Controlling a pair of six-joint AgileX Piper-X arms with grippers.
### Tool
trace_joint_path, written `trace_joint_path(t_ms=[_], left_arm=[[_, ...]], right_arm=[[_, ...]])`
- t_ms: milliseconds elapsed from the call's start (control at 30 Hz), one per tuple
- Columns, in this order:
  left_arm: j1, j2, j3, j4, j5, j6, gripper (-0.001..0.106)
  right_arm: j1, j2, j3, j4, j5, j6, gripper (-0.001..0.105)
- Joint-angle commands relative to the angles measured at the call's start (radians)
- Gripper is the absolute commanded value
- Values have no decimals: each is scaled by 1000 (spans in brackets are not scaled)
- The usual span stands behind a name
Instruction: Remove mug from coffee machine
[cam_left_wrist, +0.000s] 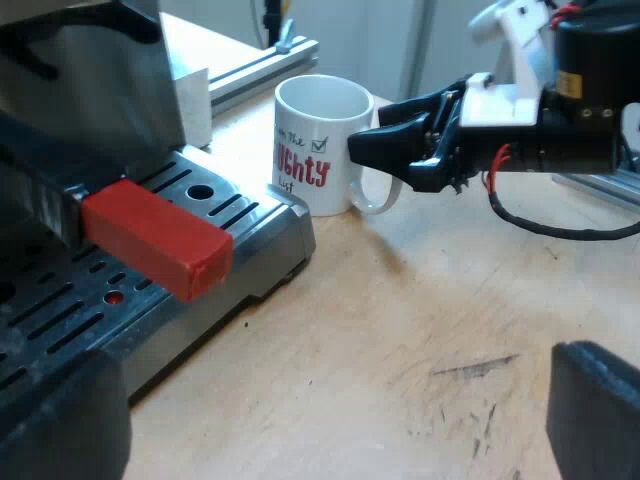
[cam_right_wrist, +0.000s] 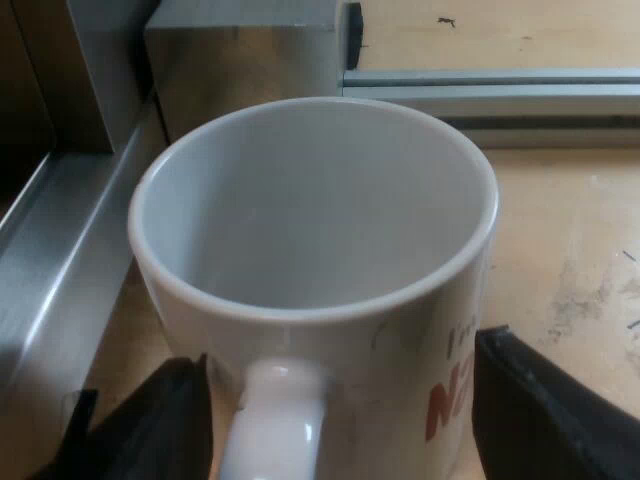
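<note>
Mug (cam_left_wrist: 322, 145) stands on the wooden table (cam_left_wrist: 420, 330), just beside the espresso machine's slotted drip tray (cam_left_wrist: 215, 215), off it. Right wrist view alone shows the mug's empty glossy white inside. Right gripper (cam_right_wrist: 350, 420) fingers are spread astride the mug handle (none pinched). Left gripper (cam_left_wrist: 340, 420) fingers are wide apart. Red blocky handle end (cam_left_wrist: 160, 238) sits over the tray.

The mug (cam_left_wrist: 320, 140) is standing upright on the table (cam_left_wrist: 400, 330), just beside the corner of the espresso machine's (cam_left_wrist: 90, 90) drip tray (cam_left_wrist: 270, 230) rather than on it, with a metal rail (cam_left_wrist: 260, 70) lying on the table beyond it. The holder's handle (cam_left_wrist: 155, 238) is sticking out from the machine's front, over the drip tray. The right gripper (cam_left_wrist: 358, 148) is sitting at the mug's handle with a finger spread on each side of it, while the left gripper (cam_left_wrist: 330, 430) is hanging over the table near the tray, fingers wide apart and well apart from the mug.
</note>
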Motion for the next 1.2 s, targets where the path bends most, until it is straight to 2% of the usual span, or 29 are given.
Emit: trace_joint_path(t_ms=[33, 233, 300, 400, 600, 667, 800, 967, 1100, 1133, 1200], left_arm=[[-4, 1, -3, -24, -15, -4, 86], [-4, 1, -3, -34, -20, -2, 86], [-4, 1, -3, -39, -20, -2, 86], [-4, 1, -3, -40, -20, -2, 86], [-4, 1, -3, -40, -20, -2, 86], [-4, 1, -3, -40, -20, -2, 86], [-4, 1, -3, -40, -20, -2, 86], [-4, 1, -9, -29, -20, -6, 86], [-4, 1, -57, 51, -26, -15, 86], [-4, 1, -84, 104, -42, -15, 86], [-4, -1, -116, 170, -57, -15, 86]], right_arm=[[24, -132, -8, 164, 36, 34, 59], [108, -363, -18, 529, 71, 61, 59], [148, -463, -52, 734, 94, 61, 59], [184, -564, -109, 938, 141, 61, 59], [201, -708, -238, 1270, 142, 61, 59], [201, -723, -262, 1320, 142, 61, 59], [201, -764, -381, 1526, 138, 61, 59], [201, -767, -500, 1691, 103, 73, 59], [201, -767, -578, 1791, 27, 75, 59], [201, -767, -597, 1824, -5, 75, 59], [201, -767, -663, 1912, -70, 118, 59]])
